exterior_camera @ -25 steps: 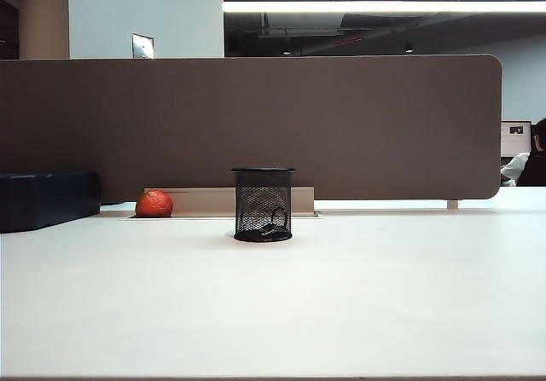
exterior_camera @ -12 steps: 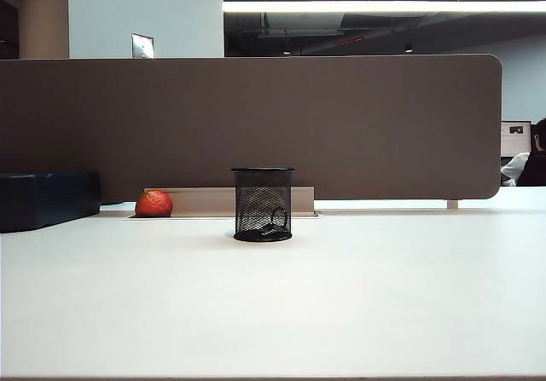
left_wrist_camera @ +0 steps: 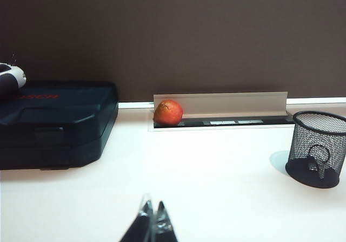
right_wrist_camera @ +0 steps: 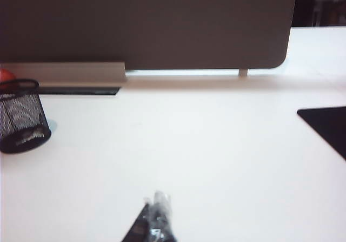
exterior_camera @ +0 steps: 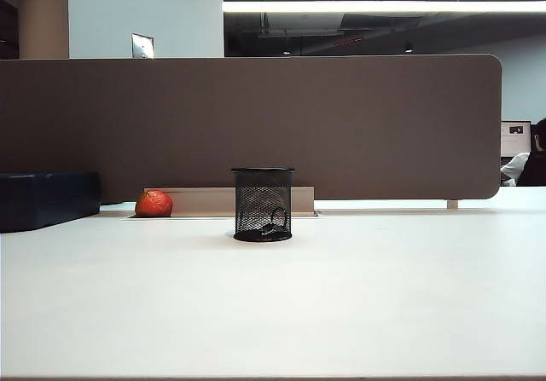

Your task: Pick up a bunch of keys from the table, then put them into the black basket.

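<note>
Left gripper [left_wrist_camera: 153, 214], right gripper [right_wrist_camera: 157, 203] closed, empty, level

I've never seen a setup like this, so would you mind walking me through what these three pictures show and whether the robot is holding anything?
This is a two-armed robot working at a white table. One picture comes from a fixed camera looking across the table; neither arm shows in it. The other two come from cameras on the wrists. Each looks past its own gripper, seen low in its picture: the left gripper and the right gripper. Both have their fingers shut, held back over bare table, and hold nothing.

On the table stands the black basket, a small mesh cup. The bunch of keys shows through the mesh, lying at its bottom. Farther back are an orange-red fruit, beside a grey tray along the partition, and a dark blue case on the left.
</note>
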Motion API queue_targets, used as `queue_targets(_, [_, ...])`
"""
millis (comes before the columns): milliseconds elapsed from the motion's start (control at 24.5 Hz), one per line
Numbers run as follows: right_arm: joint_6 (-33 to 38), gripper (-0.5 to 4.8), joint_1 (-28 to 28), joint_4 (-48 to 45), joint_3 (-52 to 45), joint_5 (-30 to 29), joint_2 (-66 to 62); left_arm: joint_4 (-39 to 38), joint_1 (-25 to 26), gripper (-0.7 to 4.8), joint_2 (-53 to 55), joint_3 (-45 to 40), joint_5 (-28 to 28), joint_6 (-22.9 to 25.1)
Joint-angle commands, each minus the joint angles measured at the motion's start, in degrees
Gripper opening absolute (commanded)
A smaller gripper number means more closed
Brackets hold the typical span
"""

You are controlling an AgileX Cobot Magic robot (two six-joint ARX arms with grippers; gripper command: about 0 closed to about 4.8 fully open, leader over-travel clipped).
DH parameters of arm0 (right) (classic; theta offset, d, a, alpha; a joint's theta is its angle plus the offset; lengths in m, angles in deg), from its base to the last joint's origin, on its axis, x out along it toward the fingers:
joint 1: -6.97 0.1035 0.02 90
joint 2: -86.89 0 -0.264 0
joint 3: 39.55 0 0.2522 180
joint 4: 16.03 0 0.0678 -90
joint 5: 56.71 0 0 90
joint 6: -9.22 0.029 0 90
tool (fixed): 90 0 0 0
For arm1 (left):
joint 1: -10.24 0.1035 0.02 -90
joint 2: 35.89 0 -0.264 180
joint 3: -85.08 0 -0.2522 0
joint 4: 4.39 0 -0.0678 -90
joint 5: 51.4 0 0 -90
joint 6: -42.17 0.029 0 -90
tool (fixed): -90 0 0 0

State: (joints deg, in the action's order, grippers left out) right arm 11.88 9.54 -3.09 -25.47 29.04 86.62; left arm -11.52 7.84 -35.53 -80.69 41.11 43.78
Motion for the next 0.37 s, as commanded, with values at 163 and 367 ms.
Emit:
queue_targets(163, [-0.09,-0.05,0.02,1.14,0.04,0.13,0.17,0.68,-0.07,-0.06,0.02,0.15,0.26,-0.13])
queue_targets(367, [-0.09,-0.05,0.02,1.11,0.04,0.13,0.17,0.68,-0.07,-0.06,0.0,0.15,0.26,-0.13])
